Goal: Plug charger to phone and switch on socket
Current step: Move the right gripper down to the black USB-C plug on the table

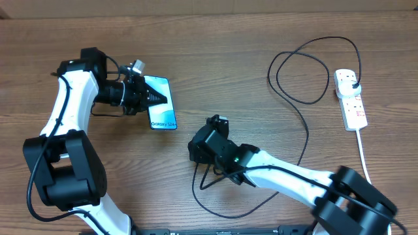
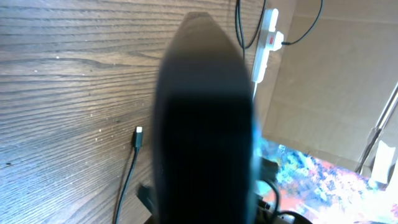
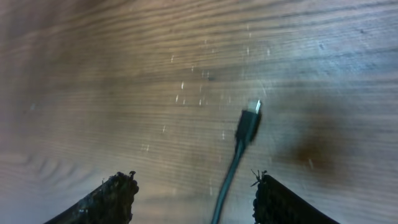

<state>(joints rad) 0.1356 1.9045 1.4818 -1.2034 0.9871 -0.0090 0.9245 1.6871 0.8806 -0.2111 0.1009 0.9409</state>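
My left gripper (image 1: 147,96) is shut on the left edge of the phone (image 1: 162,104), whose light blue screen reads "Galaxy S24". In the left wrist view the phone (image 2: 205,124) is a dark shape that fills the middle and hides the fingers. The charger is a thin black cable (image 1: 305,134) that runs from its plug (image 1: 353,84) in the socket (image 1: 351,99) to a loop near the front edge. My right gripper (image 1: 200,146) is open just above the table. The cable passes between its fingers (image 3: 194,186), and the connector tip (image 3: 250,119) lies just ahead; the tip also shows in the left wrist view (image 2: 138,134).
The socket's white cord (image 1: 363,153) runs towards the front right. The socket also shows in the left wrist view (image 2: 267,34), at the far edge. Cardboard walls (image 2: 329,81) stand beyond the wooden table (image 1: 215,59).
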